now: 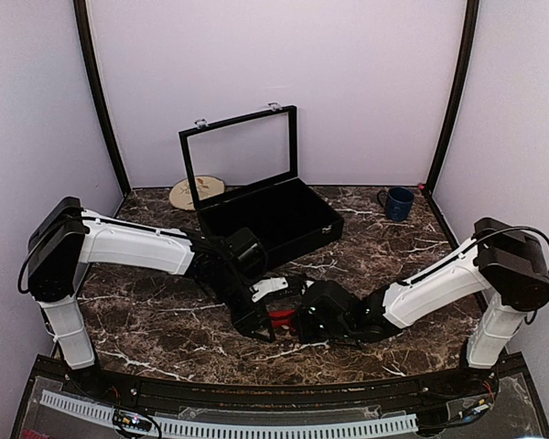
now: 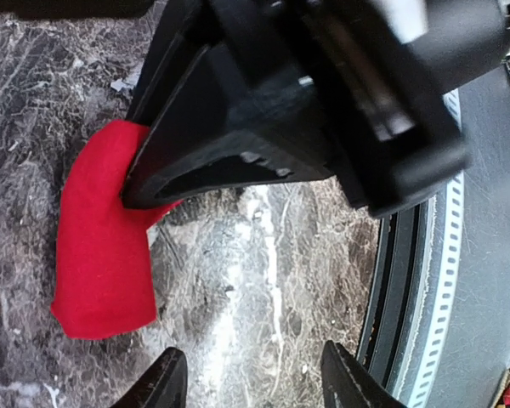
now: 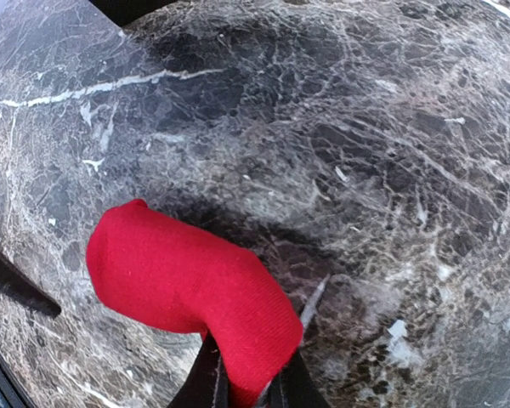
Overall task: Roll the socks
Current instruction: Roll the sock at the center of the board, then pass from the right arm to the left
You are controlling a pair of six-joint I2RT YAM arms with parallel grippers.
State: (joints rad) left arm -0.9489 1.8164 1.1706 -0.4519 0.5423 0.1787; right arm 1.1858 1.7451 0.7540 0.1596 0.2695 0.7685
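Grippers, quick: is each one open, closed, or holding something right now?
Left gripper: open, holding nothing.
Right gripper: closed on one end of the red sock.

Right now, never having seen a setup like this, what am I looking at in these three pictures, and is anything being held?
These are two robot arms bolted to a marble-patterned table, each ending in a two-finger gripper. The wide picture comes from a fixed camera above and behind them. The other two come from a small camera on each wrist, looking past that arm's own fingers. In the right wrist view, the right gripper is pinching one end of a red sock, which otherwise lies on the table. In the left wrist view, the left gripper is open nearby, holding nothing. Farther back sit an open black case, a blue mug and a round tan disc.
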